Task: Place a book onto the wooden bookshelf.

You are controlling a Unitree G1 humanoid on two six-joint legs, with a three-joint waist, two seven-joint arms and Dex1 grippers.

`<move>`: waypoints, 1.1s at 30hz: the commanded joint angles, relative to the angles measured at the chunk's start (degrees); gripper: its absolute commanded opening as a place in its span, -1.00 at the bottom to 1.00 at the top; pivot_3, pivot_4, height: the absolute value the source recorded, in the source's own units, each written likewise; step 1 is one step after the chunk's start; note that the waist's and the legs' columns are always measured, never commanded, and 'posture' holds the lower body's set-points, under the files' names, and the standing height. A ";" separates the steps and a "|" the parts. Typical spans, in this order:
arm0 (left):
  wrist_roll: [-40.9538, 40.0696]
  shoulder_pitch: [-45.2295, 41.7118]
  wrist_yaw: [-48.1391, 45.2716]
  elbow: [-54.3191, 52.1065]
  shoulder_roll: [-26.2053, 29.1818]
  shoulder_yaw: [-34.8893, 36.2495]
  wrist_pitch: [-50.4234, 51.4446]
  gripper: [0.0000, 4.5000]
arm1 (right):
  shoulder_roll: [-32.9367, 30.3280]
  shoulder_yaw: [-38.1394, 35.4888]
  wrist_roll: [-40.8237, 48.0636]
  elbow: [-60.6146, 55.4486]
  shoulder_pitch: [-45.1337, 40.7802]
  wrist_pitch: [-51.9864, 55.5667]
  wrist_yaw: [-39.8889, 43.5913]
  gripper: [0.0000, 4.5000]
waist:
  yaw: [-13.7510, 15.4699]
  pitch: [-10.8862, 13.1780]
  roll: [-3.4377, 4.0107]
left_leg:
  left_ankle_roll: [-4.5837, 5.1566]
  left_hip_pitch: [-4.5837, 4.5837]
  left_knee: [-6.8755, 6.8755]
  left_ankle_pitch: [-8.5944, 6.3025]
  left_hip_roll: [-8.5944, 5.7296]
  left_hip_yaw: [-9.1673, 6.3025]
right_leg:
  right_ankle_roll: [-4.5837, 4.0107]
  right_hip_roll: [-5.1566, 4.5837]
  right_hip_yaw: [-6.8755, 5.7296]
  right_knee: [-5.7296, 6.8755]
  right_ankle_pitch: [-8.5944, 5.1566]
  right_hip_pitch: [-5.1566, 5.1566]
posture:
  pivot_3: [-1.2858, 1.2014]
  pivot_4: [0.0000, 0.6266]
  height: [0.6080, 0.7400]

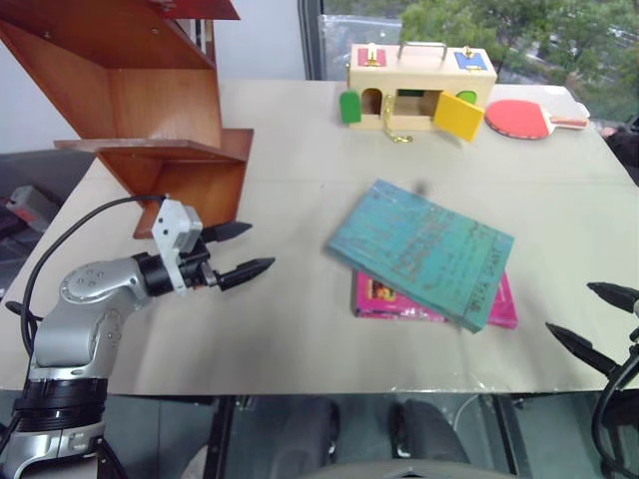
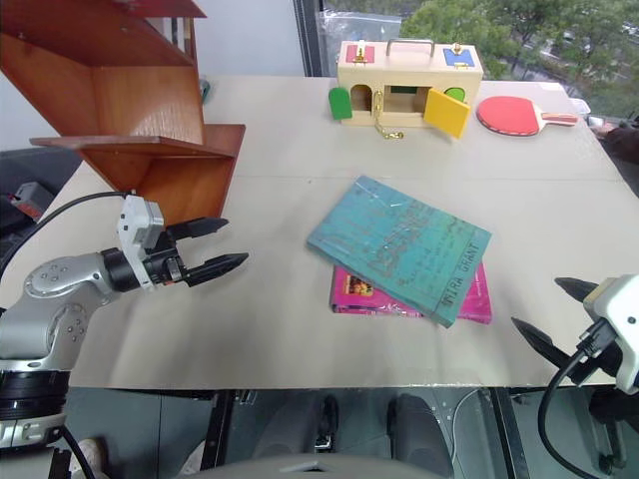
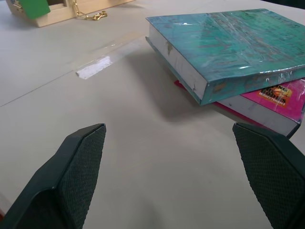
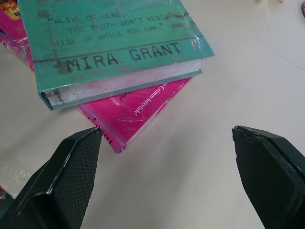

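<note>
The book [image 1: 421,250] lies askew atop a pink book [image 1: 434,301] at the frame's centre on the desk [image 1: 290,329], its overhang offering an edge to grasp. Left gripper [image 1: 236,252] and right gripper [image 1: 593,321] flank it, both released and empty; the wooden bookshelf [image 1: 150,110] waits upper left.

The large thick teal-blue book [image 1: 424,249] has a worn cover mottled with brownish scuffs, dark lettering along one edge, and off-white page edges. The bright pink book [image 1: 499,305] beneath it carries a small yellow-and-red patch near one corner and white script on its cover. The wooden bookshelf [image 1: 150,110] is uniform reddish-brown. The small pale wooden box [image 1: 419,85] has green, yellow, red and blue door panels and a brass-coloured chain. The table tennis paddle [image 1: 519,118] has a red face and a pale handle. The tabletop [image 1: 300,329] is plain beige. Both pincers have black fingers [image 3: 81,176] with a fine textured pad pattern.
</note>
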 commanded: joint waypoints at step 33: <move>-4.40 1.07 -7.96 -9.37 -2.09 -3.38 -2.32 1.00 | 2.94 39.43 -7.33 -3.15 -20.69 3.47 -10.24 -0.99 | -0.14 0.00 0.00 | 0.00 -0.03 0.01 0.01 -0.02 0.00 | 0.00 0.08 -0.04 0.03 0.00 -0.05 | 0.03 -0.52 1.00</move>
